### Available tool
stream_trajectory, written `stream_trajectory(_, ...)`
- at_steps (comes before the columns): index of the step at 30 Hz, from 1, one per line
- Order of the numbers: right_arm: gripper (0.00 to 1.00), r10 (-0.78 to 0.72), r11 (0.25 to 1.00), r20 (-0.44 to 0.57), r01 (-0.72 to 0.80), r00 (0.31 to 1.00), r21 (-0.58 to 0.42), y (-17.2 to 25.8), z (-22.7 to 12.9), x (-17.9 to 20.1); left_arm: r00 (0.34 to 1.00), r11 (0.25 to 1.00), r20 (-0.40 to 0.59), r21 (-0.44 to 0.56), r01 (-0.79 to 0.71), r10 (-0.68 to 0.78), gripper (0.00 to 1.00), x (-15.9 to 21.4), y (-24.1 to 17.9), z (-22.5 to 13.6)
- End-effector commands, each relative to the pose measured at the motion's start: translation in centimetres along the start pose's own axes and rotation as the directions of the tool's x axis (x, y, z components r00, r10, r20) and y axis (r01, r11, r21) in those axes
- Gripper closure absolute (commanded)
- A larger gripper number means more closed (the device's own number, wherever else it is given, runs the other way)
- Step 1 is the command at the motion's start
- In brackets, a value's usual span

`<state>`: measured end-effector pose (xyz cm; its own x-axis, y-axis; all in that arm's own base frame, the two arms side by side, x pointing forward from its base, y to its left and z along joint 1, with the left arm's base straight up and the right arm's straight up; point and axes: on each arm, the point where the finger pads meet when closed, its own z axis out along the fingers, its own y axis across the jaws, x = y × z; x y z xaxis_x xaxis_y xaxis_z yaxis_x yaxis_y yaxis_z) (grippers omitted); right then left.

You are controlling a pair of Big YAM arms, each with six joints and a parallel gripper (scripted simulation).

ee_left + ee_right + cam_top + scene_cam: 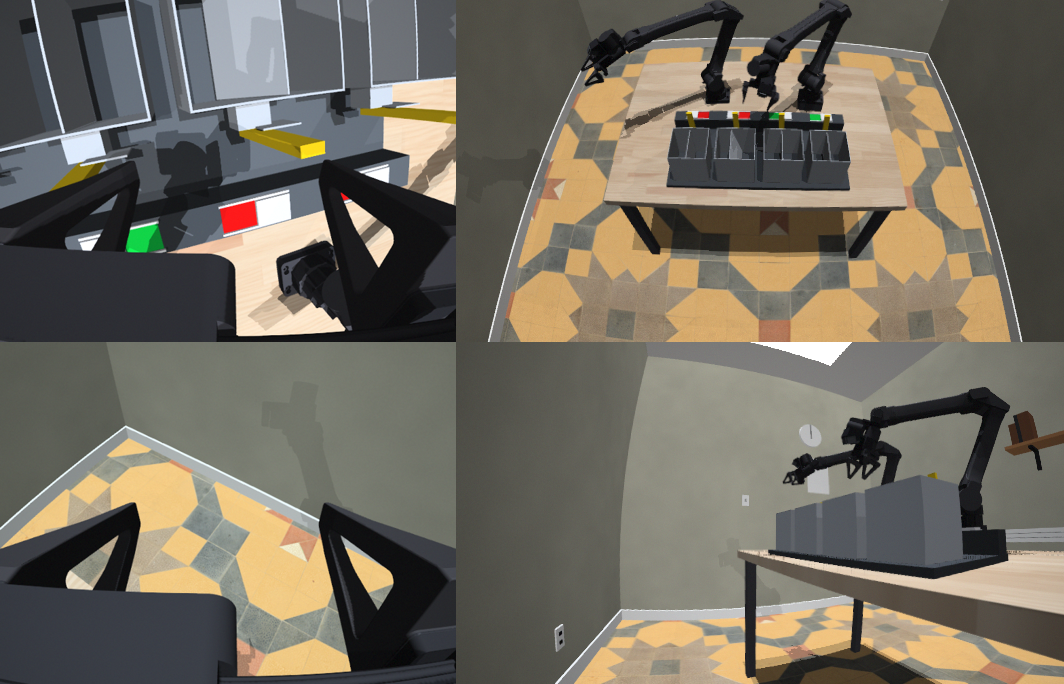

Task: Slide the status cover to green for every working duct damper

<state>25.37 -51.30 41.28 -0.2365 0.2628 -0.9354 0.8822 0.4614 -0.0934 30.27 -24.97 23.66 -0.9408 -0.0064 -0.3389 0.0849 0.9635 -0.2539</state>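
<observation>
The right gripper [585, 76] [791, 482] [229, 513] hangs out past the table [631, 172] [1031, 582] [264, 244] edge, fingers wide apart, holding nothing, with room between it and the wall [686, 492] [205, 393]. The left gripper [757, 102] [858, 477] [229, 170], also wide open and holding nothing, hangs above the slider bar [716, 120] [986, 542] [197, 224], which shows two reds and two greens. Four grey dampers [736, 172] [896, 522] [313, 44] stand in a row alongside it, yellow handles [735, 120] [312, 149] jutting into the narrow gap.

a pale wooden table [641, 175] [1016, 587] [434, 106] bears a dark base plate [756, 185] [933, 572] and both arms' bases [726, 99] [801, 106].
</observation>
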Motion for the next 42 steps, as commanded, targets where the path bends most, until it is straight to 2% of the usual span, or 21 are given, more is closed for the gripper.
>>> stream_trajectory(1, 0.0, 0.043, 0.998, 0.09, -0.047, 0.995, 0.034, -2.7, -1.3, -2.8, 0.995, 0.996, -0.054, -0.019, 0.085, -0.086, 0.0, 1.3, -1.3, -0.8)
stream_trajectory(3, 0.0, 0.066, 0.992, 0.126, -0.079, 0.99, 0.099, -6.6, -2.1, -3.0, 0.984, 0.992, -0.15, -0.095, 0.083, -0.097, 0.0, 5.4, -0.6, 0.1)
stream_trajectory(6, 0.0, 0.088, 0.975, 0.177, -0.121, 0.98, 0.184, -11.7, -3.6, -3.1, 0.966, 0.982, -0.233, -0.174, 0.072, -0.112, 0.0, 9.1, -0.2, -0.2)
stream_trajectory(11, 0.0, 0.103, 0.939, 0.247, -0.176, 0.964, 0.295, -18.2, -6.3, -3.1, 0.945, 0.964, -0.301, -0.26, 0.051, -0.131, 0.0, 12.5, 0.3, -1.0)
stream_trajectory(15, 0.0, 0.103, 0.911, 0.288, -0.207, 0.952, 0.357, -21.8, -8.3, -2.9, 0.942, 0.961, -0.307, -0.273, 0.047, -0.134, 0.0, 13.0, 0.0, -2.0)
stream_trajectory(26, 0.0, 0.095, 0.872, 0.334, -0.24, 0.938, 0.426, -25.8, -11.0, -2.6, 0.941, 0.959, -0.309, -0.279, 0.049, -0.138, 0.0, 13.2, 0.1, -1.8)
stream_trajectory(37, 0.0, 0.093, 0.866, 0.341, -0.245, 0.935, 0.435, -26.3, -11.4, -2.6, 0.941, 0.96, -0.31, -0.277, 0.045, -0.134, 0.0, 13.2, 0.1, -1.8)
stream_trajectory(38, 0.0, 0.093, 0.866, 0.341, -0.245, 0.935, 0.435, -26.3, -11.4, -2.6, 0.941, 0.96, -0.31, -0.277, 0.045, -0.134, 0.64, 13.2, 0.1, -1.8)
stream_trajectory(42, 0.0, 0.093, 0.866, 0.341, -0.245, 0.935, 0.435, -26.3, -11.4, -2.6, 0.941, 0.96, -0.31, -0.277, 0.045, -0.134, 0.64, 13.2, 0.1, -1.8)
